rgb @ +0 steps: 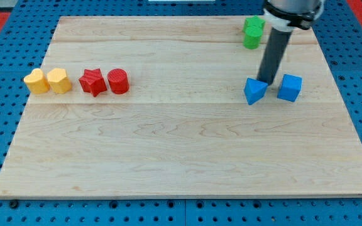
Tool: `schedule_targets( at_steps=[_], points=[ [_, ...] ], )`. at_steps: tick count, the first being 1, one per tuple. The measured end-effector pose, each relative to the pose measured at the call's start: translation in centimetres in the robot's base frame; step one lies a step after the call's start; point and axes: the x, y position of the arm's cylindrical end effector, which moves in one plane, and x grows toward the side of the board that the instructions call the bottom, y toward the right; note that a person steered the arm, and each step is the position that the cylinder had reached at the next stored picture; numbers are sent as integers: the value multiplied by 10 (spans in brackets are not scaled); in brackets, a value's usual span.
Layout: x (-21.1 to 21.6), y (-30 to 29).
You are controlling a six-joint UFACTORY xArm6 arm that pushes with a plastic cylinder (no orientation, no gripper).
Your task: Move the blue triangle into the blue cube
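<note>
The blue triangle (254,91) lies on the wooden board at the view's right. The blue cube (289,87) sits just to its right, with a small gap between them. My tip (268,81) stands at the top right edge of the triangle, in the gap between the two blue blocks, touching or nearly touching the triangle. The dark rod rises from there to the arm at the view's top right.
Two green blocks (252,32) stand close together at the view's top right, left of the rod. At the view's left, in a row: two yellow blocks (48,81), a red star (93,82) and a red cylinder (117,81). The board edge (187,196) runs along the view's bottom.
</note>
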Motion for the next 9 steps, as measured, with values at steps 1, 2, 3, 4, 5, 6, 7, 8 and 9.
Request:
schedule_targets(
  at_steps=[1, 2, 3, 4, 5, 6, 7, 8, 9],
  points=[
    [-10, -60],
    [6, -79],
    [36, -76],
    [50, -28],
    [50, 15],
    [50, 29],
    [51, 32],
    [53, 32],
    [53, 33]
  ],
)
